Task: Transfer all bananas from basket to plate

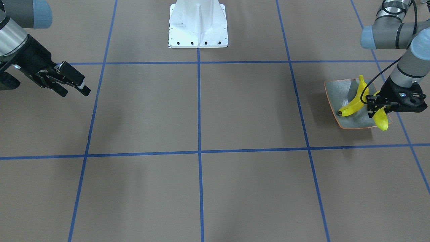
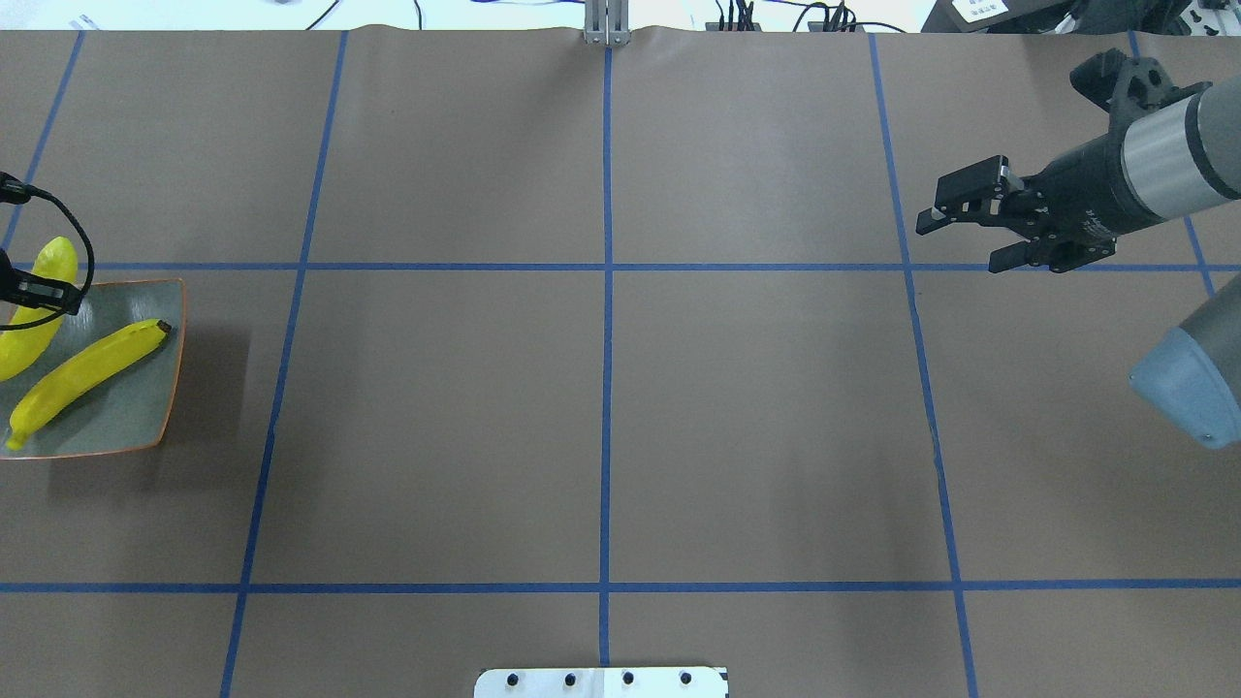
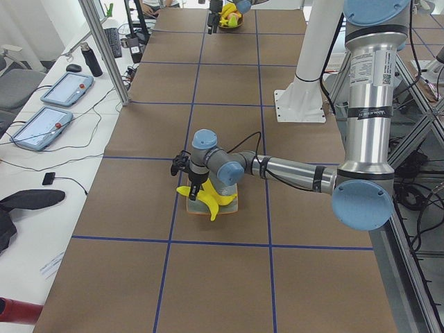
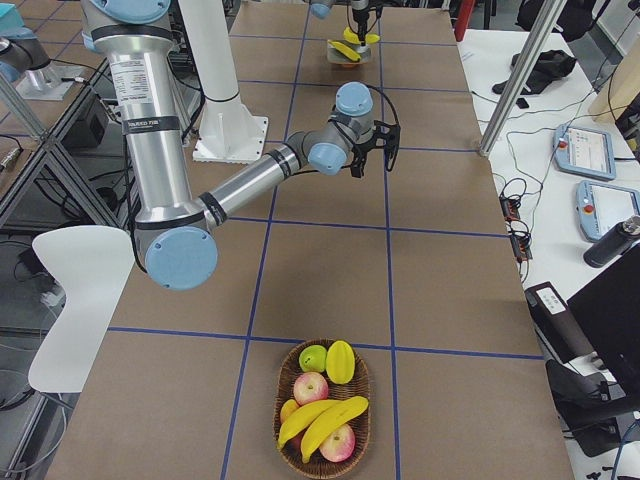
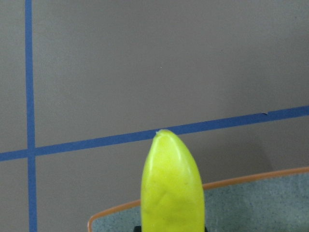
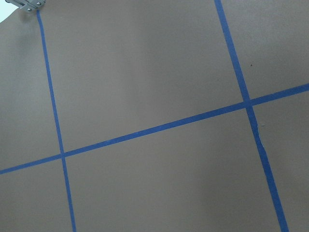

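Left tool [image 1: 375, 107], black and two-fingered, is clamping a bright yellow, glossy, curved banana [image 1: 381, 121] about its middle at the edge of the squarish grey-green glazed plate [image 1: 337, 89] with the thin orange-brown rim. The plate is sitting at the robot's left end of the brown paper-covered worktop [image 1: 201, 117]. A second yellow banana [image 1: 354, 102] is lying diagonally across the plate, just beside the held banana; whether the two are touching cannot be told, nor whether the held banana is resting on the glaze or hanging above it. Its tip is poking out past the rim over a blue tape line [image 5: 96, 141], so letting go here is probably risking a roll off the upturned edge. The better course looks like drawing the fruit inward toward the plate's bare middle, turning it to run alongside the lying banana, lowering it until it is bearing on the dish, and only then parting the fingers. The right tool [image 2: 960, 240] is hovering over bare worktop well apart from the plate, its jaws standing wide with nothing between them. At the robot's right end, an oval woven wicker basket [image 4: 368, 395] is holding two more yellow bananas [image 4: 335, 412] among apples, so the task is looking roughly half done.
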Robot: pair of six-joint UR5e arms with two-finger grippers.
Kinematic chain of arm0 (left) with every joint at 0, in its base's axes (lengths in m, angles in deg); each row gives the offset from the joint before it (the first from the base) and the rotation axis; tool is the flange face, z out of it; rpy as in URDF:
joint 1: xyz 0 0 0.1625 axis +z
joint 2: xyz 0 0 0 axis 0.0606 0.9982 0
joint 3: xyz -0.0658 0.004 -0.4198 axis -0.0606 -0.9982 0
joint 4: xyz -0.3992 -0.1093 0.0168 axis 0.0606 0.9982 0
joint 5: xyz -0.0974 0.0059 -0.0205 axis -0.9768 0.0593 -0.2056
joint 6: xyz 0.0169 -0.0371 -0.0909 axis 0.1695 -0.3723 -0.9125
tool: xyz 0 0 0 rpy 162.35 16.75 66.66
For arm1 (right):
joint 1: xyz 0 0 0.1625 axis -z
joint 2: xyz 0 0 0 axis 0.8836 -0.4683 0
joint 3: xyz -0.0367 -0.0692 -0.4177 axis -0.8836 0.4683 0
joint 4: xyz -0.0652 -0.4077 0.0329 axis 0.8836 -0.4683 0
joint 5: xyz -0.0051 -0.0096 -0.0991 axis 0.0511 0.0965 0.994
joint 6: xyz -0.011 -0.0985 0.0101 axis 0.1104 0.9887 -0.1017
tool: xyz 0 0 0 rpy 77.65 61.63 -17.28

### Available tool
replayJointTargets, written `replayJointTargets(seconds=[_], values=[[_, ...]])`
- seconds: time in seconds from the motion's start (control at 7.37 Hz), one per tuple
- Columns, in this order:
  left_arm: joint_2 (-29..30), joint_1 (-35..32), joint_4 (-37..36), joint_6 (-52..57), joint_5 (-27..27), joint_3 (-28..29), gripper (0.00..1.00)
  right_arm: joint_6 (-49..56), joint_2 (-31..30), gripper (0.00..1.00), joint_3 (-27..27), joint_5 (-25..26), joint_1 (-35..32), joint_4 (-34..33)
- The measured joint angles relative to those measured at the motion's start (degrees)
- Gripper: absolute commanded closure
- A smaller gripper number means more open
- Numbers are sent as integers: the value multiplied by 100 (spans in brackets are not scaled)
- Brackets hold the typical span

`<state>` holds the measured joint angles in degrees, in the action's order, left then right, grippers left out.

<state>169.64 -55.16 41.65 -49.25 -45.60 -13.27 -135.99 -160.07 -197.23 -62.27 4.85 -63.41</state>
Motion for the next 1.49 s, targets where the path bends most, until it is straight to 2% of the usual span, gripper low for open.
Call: replayJointTargets(seconds=[0.68,0.81,1.09,1.49], values=[[1,72,-15,-9,-3,-161,0,3,14,0,0,-15,0,0],[25,70,-190,-14,-131,-361,0,2,9,0,-8,-22,-7,2],[225,59,-1046,-210,-443,-990,0,65,-144,0,-28,-189,-230,6],[978,74,-1782,-1371,-951,-1445,0,1008,-887,0,56,-629,-1031,-23]])
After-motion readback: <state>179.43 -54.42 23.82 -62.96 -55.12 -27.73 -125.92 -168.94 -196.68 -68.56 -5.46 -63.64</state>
